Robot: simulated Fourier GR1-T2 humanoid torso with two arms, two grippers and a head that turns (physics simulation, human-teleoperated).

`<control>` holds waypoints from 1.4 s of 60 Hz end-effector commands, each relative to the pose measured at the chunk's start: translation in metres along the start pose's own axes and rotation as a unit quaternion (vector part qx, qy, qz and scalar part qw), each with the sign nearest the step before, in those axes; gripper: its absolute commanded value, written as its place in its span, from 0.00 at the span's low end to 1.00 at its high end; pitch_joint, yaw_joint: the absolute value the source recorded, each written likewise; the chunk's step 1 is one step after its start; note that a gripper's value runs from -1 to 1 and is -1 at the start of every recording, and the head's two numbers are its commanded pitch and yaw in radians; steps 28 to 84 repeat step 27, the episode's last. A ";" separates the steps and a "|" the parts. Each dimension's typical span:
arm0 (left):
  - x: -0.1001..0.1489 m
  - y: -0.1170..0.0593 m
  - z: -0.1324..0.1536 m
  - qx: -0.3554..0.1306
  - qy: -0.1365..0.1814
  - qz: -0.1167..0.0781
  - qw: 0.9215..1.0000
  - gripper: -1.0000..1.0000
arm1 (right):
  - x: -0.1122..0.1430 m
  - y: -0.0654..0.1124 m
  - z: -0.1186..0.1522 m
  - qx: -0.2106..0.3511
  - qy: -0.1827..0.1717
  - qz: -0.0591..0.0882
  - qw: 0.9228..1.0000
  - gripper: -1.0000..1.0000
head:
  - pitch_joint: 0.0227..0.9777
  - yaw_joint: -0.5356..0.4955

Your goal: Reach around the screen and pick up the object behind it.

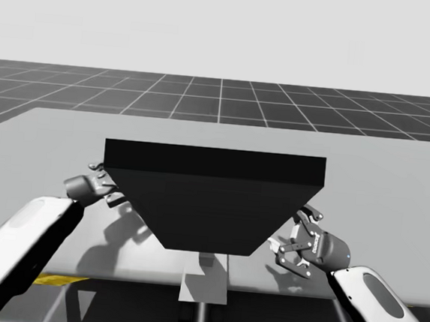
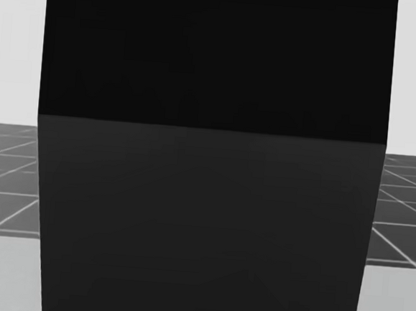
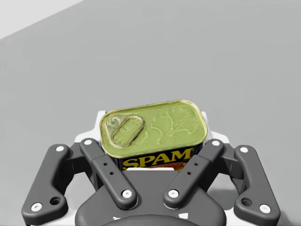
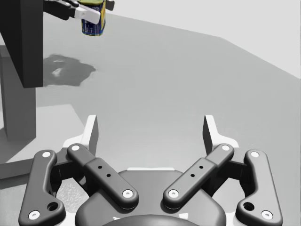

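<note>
left wrist view gave you the plainest look: your left gripper (image 3: pixel 150 139) was clamped on the can (image 3: pixel 153 126). the can was a rounded rectangular tin with a yellow-green lid, a pull tab and dark blue sides. the fingers met it from both sides, but the tin covered most of the white pads (image 3: pixel 90 131), so you saw only slivers of them. bare grey table (image 3: pixel 225 56) lay ahead of the tin.

right wrist view showed you the same can far ahead of your right gripper (image 4: pixel 150 123). there it was partly cut off at the frame's edge and held clear of the table, with its shadow (image 4: pixel 68 68) on the surface under it. the dark screen (image 4: pixel 21 42) stood on its grey post (image 4: pixel 19 108), just beside the can. your right gripper's fingers stood wide apart with nothing between them.

high view hid more from you. the screen's broad panel covered the left gripper's fingertips and whatever they held, where that arm reached its left edge. your right gripper sat near the panel's lower right edge. you could not tell whether it touched the panel.

head view was blocked across the middle by the screen, leaving you strips of table and gridded floor (image 2: pixel 405 214) at either side.
</note>
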 end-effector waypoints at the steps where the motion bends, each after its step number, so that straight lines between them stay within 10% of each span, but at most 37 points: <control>1: 0.053 0.023 0.028 0.004 -0.051 -0.042 0.998 1.00 | 0.000 -0.001 0.000 -0.002 -0.001 0.001 1.000 0.00 | 0.17 0.52; 27: 0.168 0.014 0.065 0.085 -0.164 -0.108 0.977 1.00 | 0.001 -0.002 0.002 -0.009 -0.007 0.005 1.000 0.00 | 0.16 0.52; 84: 0.168 0.014 0.065 0.085 -0.164 -0.108 0.977 1.00 | 0.001 -0.002 0.002 -0.009 -0.007 0.005 1.000 0.00 | 0.16 0.52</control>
